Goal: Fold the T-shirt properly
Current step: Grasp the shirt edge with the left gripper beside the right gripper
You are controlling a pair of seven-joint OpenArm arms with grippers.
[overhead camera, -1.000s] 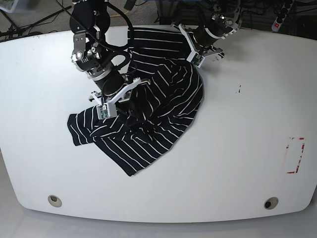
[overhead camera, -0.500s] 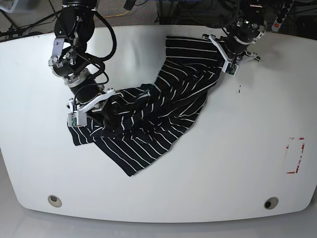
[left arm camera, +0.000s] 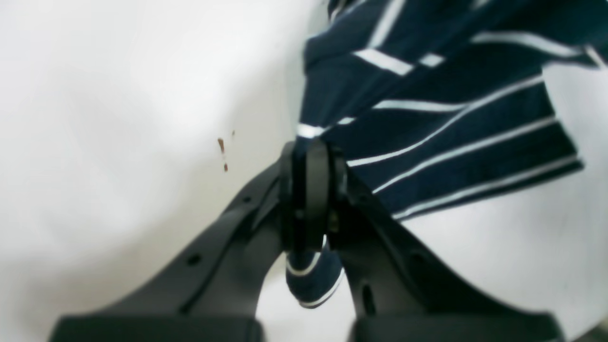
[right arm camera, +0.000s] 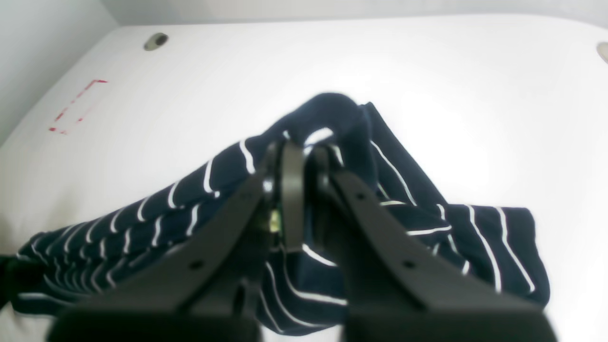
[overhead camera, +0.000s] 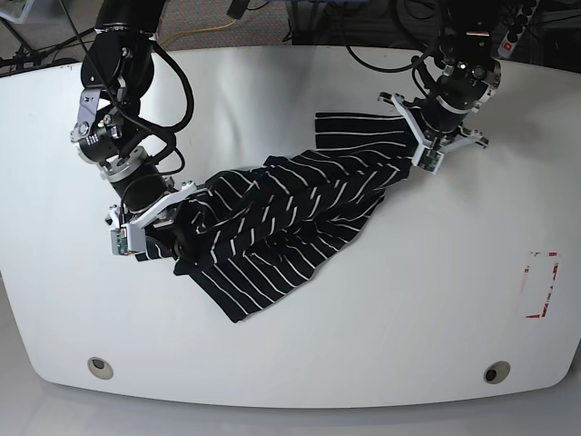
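T-shirt (overhead camera: 281,218): lies crumpled on the white bench (overhead camera: 381,309), stretched diagonally between both arms.
Left gripper (left arm camera: 311,156): clamped on a striped fabric edge at the shirt's far end.
Right gripper (right arm camera: 299,161): clamped on a fold of fabric at the opposite end.
Bench marking: red outline (overhead camera: 542,284) near one edge, well apart from the shirt.

Both arms reach out wide apart, the left gripper (overhead camera: 434,156) and the right gripper (overhead camera: 143,232) each pinched tight on the T-shirt (overhead camera: 281,213)
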